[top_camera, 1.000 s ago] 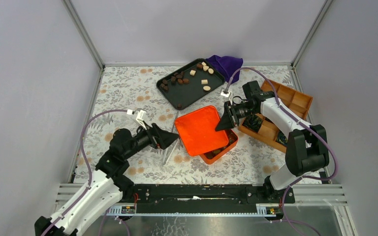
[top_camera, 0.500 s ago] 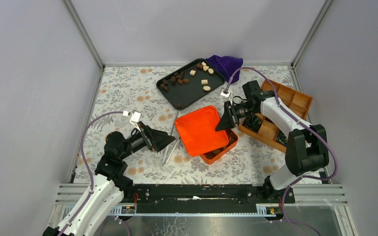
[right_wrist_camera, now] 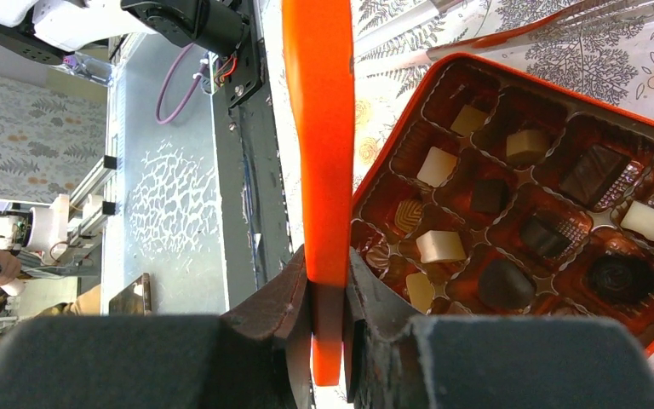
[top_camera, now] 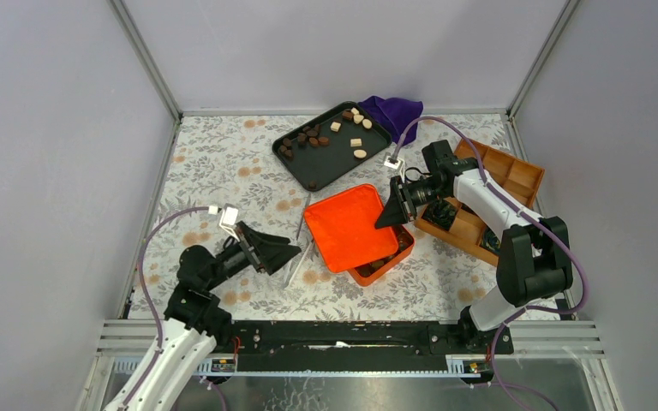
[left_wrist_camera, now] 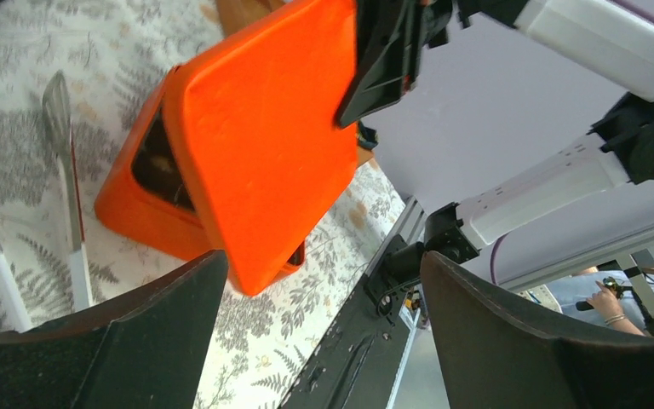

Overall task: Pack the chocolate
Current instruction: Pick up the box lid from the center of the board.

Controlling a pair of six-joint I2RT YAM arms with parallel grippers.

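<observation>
An orange lid (top_camera: 343,224) hangs tilted over the orange box (top_camera: 385,261), pinched at its right edge by my right gripper (top_camera: 391,214). In the right wrist view the fingers are shut on the lid (right_wrist_camera: 317,128) at the gripper (right_wrist_camera: 328,281), and the box's cells hold chocolate (right_wrist_camera: 438,247) in dark, brown and cream pieces. More loose chocolate (top_camera: 313,137) lies on the black tray (top_camera: 296,167) at the back. My left gripper (top_camera: 287,251) is open and empty, a short way left of the box. Its view shows the lid (left_wrist_camera: 264,145) beyond the wide-apart jaws (left_wrist_camera: 322,264).
Metal tongs (top_camera: 296,257) lie on the floral cloth between my left gripper and the box. A wooden compartment box (top_camera: 514,175) sits at the right under the right arm. A purple cloth (top_camera: 391,110) is bunched behind the tray.
My left arm has drawn back to the left and toward the near edge, away from the lid. The right gripper and the lid have not moved.
</observation>
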